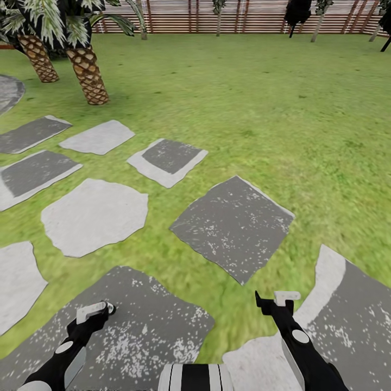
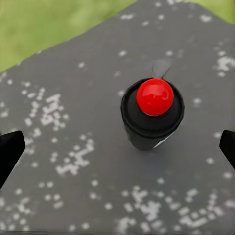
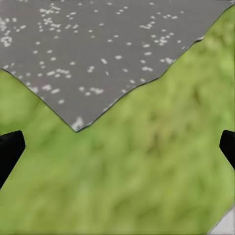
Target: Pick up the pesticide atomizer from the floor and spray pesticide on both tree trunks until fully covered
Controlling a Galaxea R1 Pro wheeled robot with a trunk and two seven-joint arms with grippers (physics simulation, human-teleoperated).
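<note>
Atomizer: in your left wrist view the pesticide atomizer (image 2: 152, 115), a black cylinder with a red round cap, stands upright on a dark speckled paving slab (image 2: 73, 147), between the spread fingertips and apart from both.
Left gripper (image 1: 96, 310): at the lower left of your head view, over the same dark slab (image 1: 146, 320); jaws released, holding nothing.
Right gripper (image 1: 276, 302): at the lower right, over grass (image 3: 147, 171) beside a slab corner (image 3: 98, 44); jaws released, holding nothing.
Garden: lawn (image 1: 282, 119) with grey slabs, two scaly palm trunks (image 1: 87, 73) at upper left, slat fence (image 1: 255, 16) along the top.
</note>
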